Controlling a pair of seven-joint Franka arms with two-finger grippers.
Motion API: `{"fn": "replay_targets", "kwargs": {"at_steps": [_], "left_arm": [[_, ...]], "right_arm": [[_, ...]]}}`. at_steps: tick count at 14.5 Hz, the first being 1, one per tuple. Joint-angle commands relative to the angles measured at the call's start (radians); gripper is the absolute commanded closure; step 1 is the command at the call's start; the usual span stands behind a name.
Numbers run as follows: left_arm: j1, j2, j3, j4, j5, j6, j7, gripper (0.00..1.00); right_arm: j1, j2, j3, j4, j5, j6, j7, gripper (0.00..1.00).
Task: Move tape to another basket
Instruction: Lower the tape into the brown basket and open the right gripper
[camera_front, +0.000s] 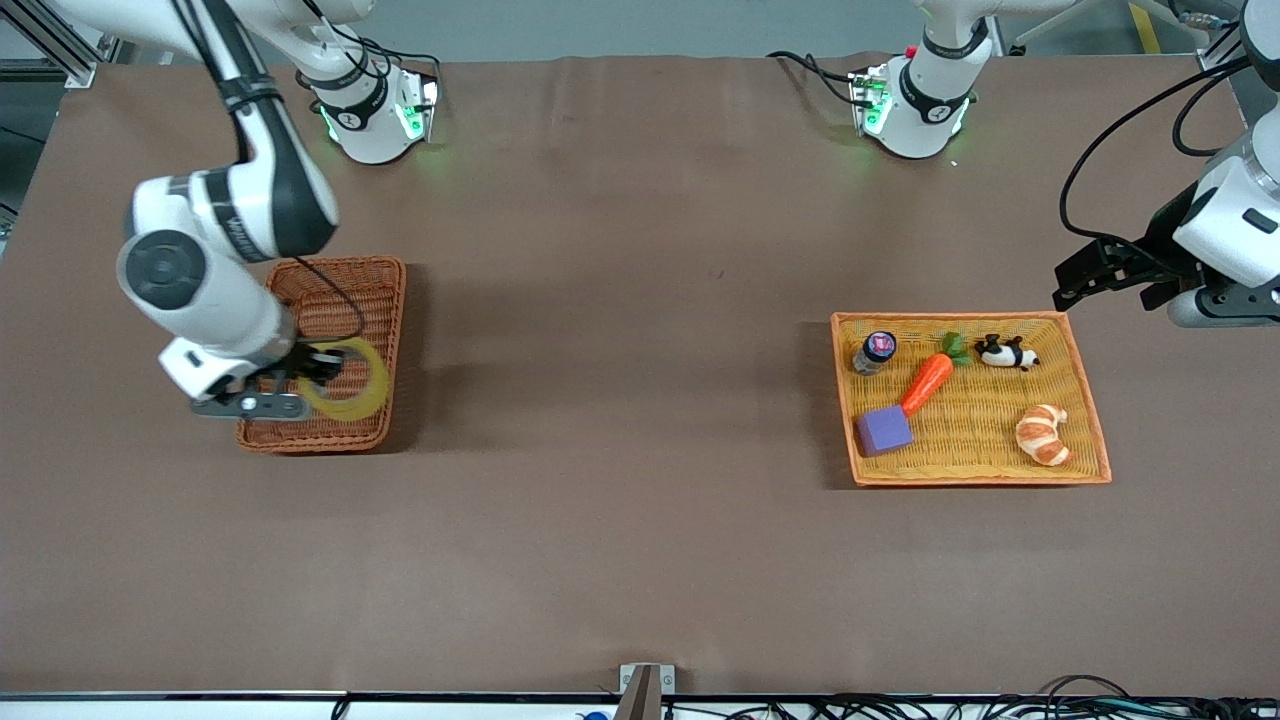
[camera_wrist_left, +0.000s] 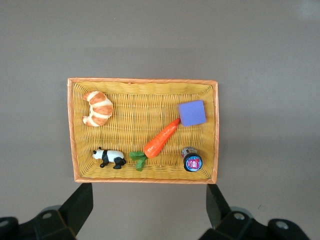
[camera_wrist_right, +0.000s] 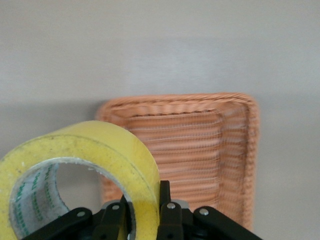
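right hand is clamped on the tape, pinching its wall, and the roll hangs right over the basket, so the drop is straight down. left hand waits with fingers apart, over the desk, well away from the basket.
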Motion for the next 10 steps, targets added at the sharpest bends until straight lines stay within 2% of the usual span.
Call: {"fn": "replay_targets", "kwargs": {"at_steps": [1, 3, 6, 10], "left_arm": [[0.006, 0.004, -0.005, 0.028, 0.000, -0.025, 0.010, 0.00], [0.006, 0.004, -0.005, 0.025, 0.002, -0.025, 0.013, 0.00], [0.006, 0.005, -0.006, 0.023, 0.002, -0.023, 0.016, 0.00], [0.006, 0.005, -0.006, 0.022, 0.019, -0.023, 0.056, 0.00]], "right_arm": [[-0.002, -0.127, -0.088, -0.245, 0.030, 0.186, -0.112, 1.00], [-0.002, -0.124, -0.153, -0.323, 0.030, 0.280, -0.200, 1.00], [-0.002, -0.118, -0.162, -0.436, 0.030, 0.403, -0.211, 1.00], [-0.003, -0.068, -0.174, -0.472, 0.032, 0.472, -0.211, 0.94]]}}
